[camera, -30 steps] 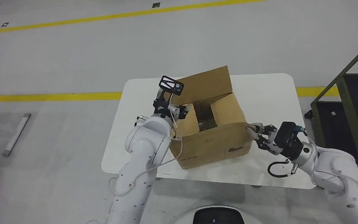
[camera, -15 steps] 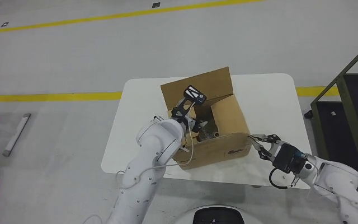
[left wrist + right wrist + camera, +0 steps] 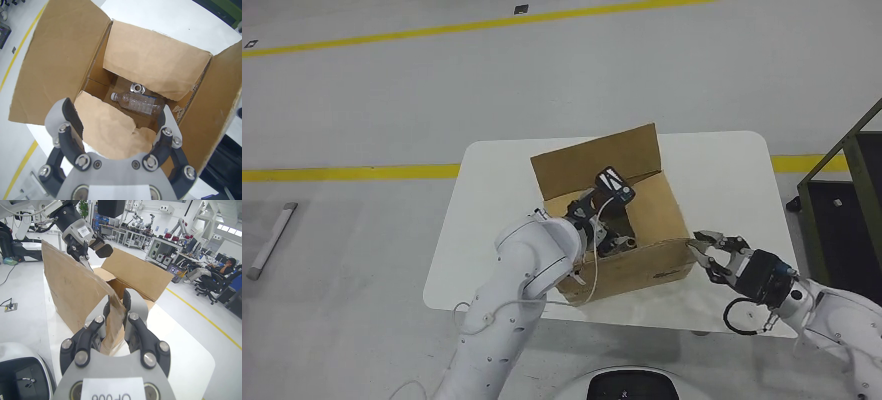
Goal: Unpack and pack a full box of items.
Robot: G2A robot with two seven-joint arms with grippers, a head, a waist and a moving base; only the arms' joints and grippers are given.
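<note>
My cardboard box (image 3: 47,62) is matt brown corrugated board, with flap edges torn rough and fibrous. I see a plastic bottle (image 3: 138,105) that is clear, glossy and ribbed, with a pale matt cap (image 3: 113,96). The metal flange (image 3: 137,88) has a dull, machined grey sheen. On my left gripper (image 3: 117,108) I make out brushed metal, bright screws (image 3: 81,161) and matt black rubbery pads (image 3: 69,111). The table (image 3: 712,160) looks smooth, matt white.
</note>
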